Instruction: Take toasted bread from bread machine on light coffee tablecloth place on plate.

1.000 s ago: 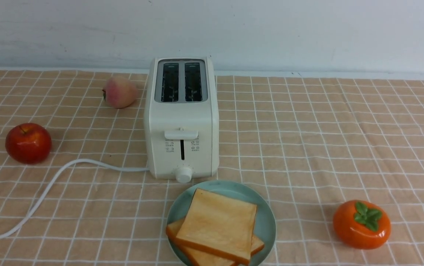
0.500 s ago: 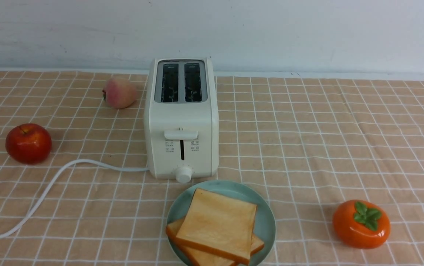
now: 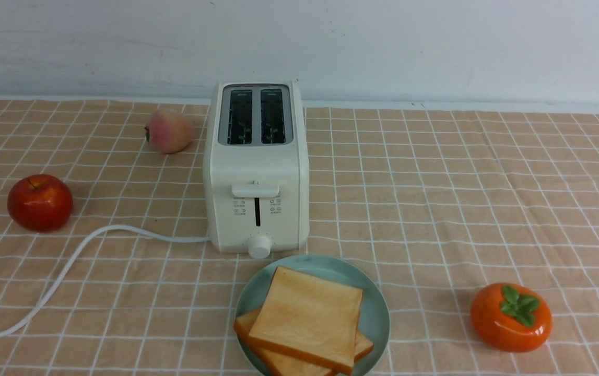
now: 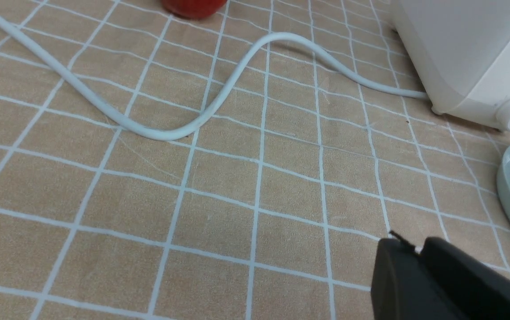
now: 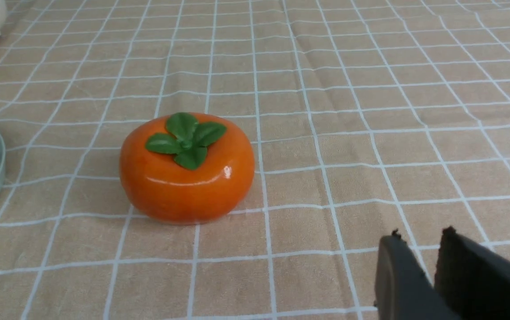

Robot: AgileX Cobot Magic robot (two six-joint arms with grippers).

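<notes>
Light coffee tablecloth (image 3: pixel 435 198) carries: bread machine (image 3: pixel 256 172) ctr, plate (image 3: pixel 377 313) at 6, apple (image 3: pixel 39 202) at 9, peach (image 3: pixel 168 130) at 10, persimmon (image 3: pixel 510 317) at 4.

Pale blue-white wall (image 3: pixel 435 47) behind table, faintly scuffed; light even, possibly diffuse overhead.

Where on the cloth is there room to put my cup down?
Biggest bare patch: the tablecloth right of the toaster, behind the persimmon. A smaller patch lies below the cord, left of the plate. It is crowded where plate and toaster nearly meet, and where the cord passes the apple.
</notes>
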